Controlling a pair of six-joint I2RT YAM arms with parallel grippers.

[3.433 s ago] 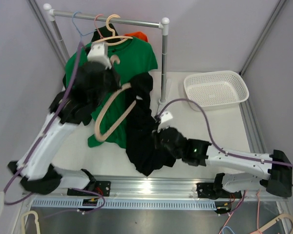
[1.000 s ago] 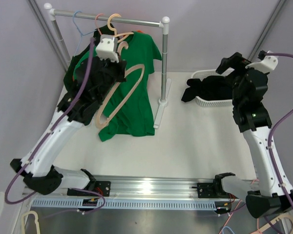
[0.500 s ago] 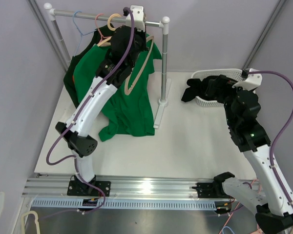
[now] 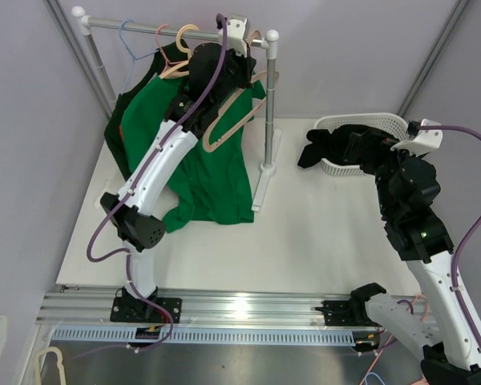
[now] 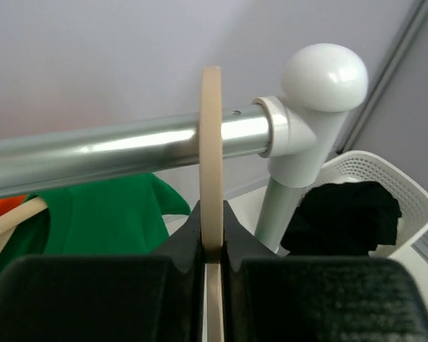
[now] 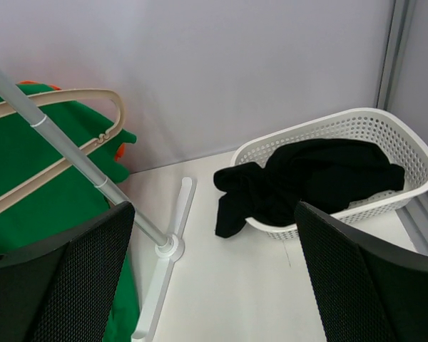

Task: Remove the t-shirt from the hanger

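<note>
The left gripper (image 5: 212,246), raised high at the garment rack, is clamped tight on the neck of a bare beige hanger (image 5: 212,142). It holds the hook edge-on against the steel rail (image 5: 114,146), just beside the ball-topped post (image 5: 324,68), a pose that suggests the empty hanger is being hung there out of the way. The black t-shirt (image 6: 307,178), judged to be the garment in question, lies heaped in the white mesh basket (image 6: 385,117) at the far right of the table (image 6: 235,285). One fold spills over the near rim, and the shirt is clear of any hanger. The right gripper (image 6: 212,285) hovers above the table short of the basket, its fingers (image 6: 57,285) spread wide and holding nothing. That fits a drop already made, with the arm standing clear of the load. A green t-shirt (image 4: 216,168) hangs from another hanger on the rail beneath the left arm, apparently no part of this job. On this showing the removal looks done, with only the hanger left to settle.
</note>
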